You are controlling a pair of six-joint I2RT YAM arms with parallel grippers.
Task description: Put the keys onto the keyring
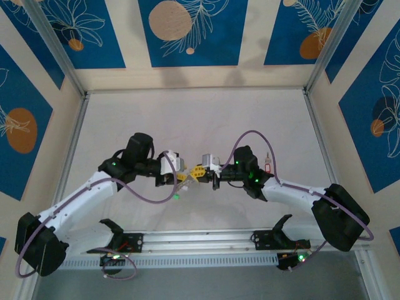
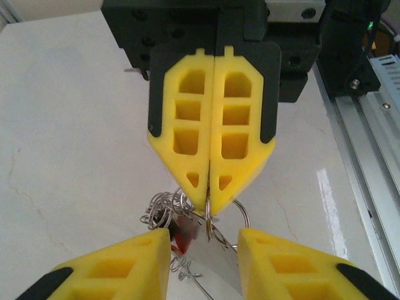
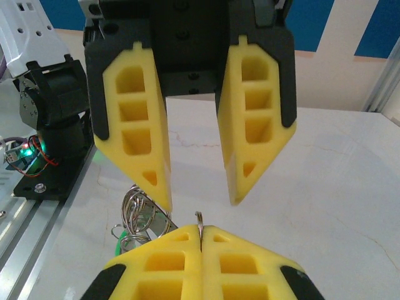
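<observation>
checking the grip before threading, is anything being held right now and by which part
The right gripper is shut on the keyring, its fingers pinching the thin wire rim at their tips. The left gripper stands open, closed on nothing.

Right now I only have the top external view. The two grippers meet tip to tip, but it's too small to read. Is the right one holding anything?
Observer: Yes. The left wrist view shows the right gripper shut, pinching the silvery keyring at its fingertips.
Reviewer: And the other arm's?
Observer: The left gripper is open. The right wrist view shows its fingers apart, facing the ring.
Reviewer: Anything hanging there?
Observer: A red tag in a tangle of silvery loops, beside the pinched ring and one left finger.
</observation>
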